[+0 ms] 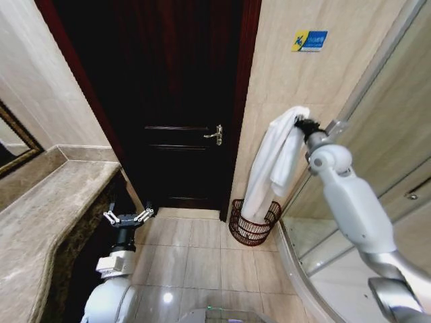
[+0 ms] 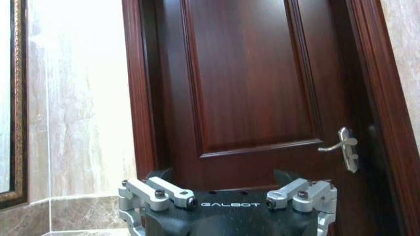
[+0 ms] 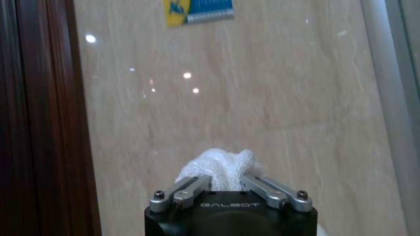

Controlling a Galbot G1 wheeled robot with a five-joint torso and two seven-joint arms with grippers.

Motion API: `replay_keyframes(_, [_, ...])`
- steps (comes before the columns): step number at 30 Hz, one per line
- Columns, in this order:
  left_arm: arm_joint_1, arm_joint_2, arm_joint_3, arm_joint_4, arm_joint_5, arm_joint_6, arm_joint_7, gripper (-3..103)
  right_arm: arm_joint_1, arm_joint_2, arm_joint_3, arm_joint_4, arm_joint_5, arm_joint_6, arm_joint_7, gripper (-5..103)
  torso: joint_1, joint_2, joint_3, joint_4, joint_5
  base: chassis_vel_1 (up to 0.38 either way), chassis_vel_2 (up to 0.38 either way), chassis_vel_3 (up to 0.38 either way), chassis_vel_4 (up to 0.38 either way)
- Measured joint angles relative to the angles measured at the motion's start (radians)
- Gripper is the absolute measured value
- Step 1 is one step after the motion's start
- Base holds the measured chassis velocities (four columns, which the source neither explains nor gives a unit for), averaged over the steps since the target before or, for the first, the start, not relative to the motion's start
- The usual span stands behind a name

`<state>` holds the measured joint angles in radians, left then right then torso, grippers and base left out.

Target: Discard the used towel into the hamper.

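Hanging from the right gripper (image 1: 301, 123), the white towel (image 1: 273, 165) drops down in long loose folds by the tan wall. Its bottom end already dips into the hamper (image 1: 252, 225), the small dark basket on the floor between the door (image 1: 182, 101) and the glass shower wall (image 1: 377, 134). In the right wrist view, the right gripper (image 3: 226, 183) has its two fingers pinched shut on a puffy bunch of towel (image 3: 220, 167).

The towel looks soft and floppy. It bends any way it likes and probably weighs little when dry. It does not look slippery, so a pinch on a thick bunch at the top seems like a good hold. Holding it high lets the rest fall straight down. One worry is that a fold could catch on the basket rim.

The left gripper (image 1: 128, 217) waits low by the stone counter (image 1: 47, 208), fingers spread wide and holding nothing.
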<state>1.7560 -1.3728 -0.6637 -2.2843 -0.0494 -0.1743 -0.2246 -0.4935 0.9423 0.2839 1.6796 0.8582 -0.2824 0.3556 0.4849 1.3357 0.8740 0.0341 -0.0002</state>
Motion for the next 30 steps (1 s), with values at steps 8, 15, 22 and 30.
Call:
replay_keyframes(8, [0.009,0.001,-0.008,-0.004,0.000,-0.010,0.000,100,-0.062,0.031,0.045,-0.054,-0.061,0.024,-0.017,5,-0.021,-0.046,-0.025,-0.0001,0.0001,0.000,0.000,0.000,0.000])
replay_keyframes(15, [0.012,0.002,-0.008,-0.006,-0.001,-0.013,0.001,100,-0.087,0.048,0.082,-0.108,-0.116,0.051,-0.035,5,-0.037,-0.081,-0.043,-0.0001,0.0003,0.000,0.000,0.000,0.000])
replay_keyframes(22, [0.011,0.000,0.008,0.003,0.006,-0.019,0.003,100,-0.139,0.054,0.107,-0.033,-0.111,0.051,-0.041,5,-0.056,-0.123,-0.067,0.0000,0.0000,0.000,0.000,0.000,0.000])
replay_keyframes(30, [0.006,-0.007,0.040,0.005,0.026,-0.023,0.004,100,-0.244,0.062,0.156,0.063,-0.117,0.041,-0.040,5,-0.076,-0.166,-0.089,-0.0002,0.0002,0.000,0.000,0.000,0.000])
